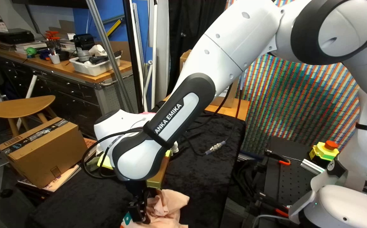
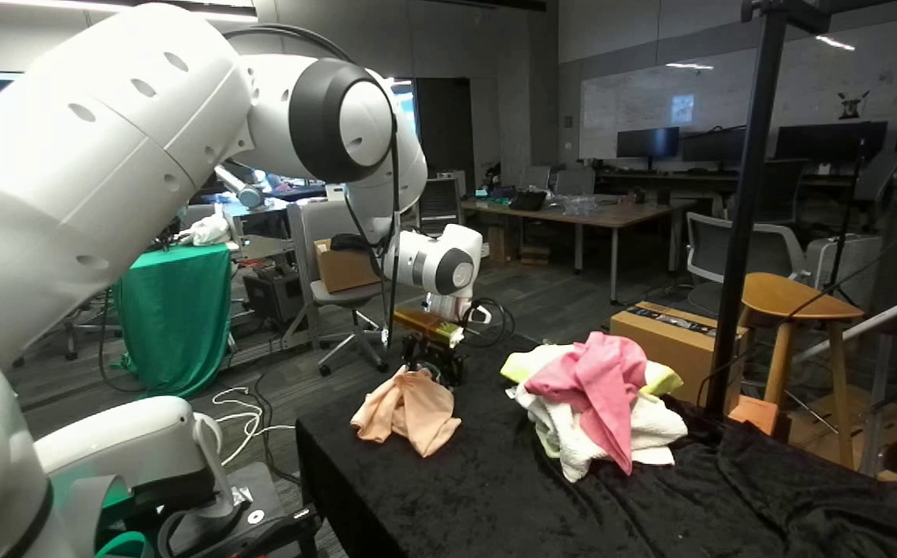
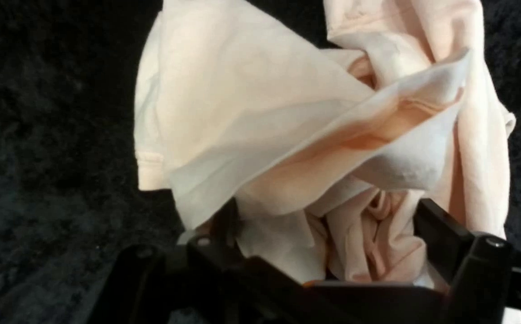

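Straddling peach cloth [image 3: 287, 112] — gripper [image 3: 326, 210] spread, loaded bin [image 1: 97, 69]

whiteboard [image 2: 712, 97] on grey wall [image 2: 611, 35], light streaks [image 2: 836, 43] reflected; brown table [image 2: 607, 216] on dark floor [image 2: 549, 306]; wooden stool [image 2: 797, 296]; grey chair [image 2: 774, 249]

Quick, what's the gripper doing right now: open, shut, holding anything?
Gripper: open, jaws spread wide, folds of the peach cloth between them but not visibly clamped.
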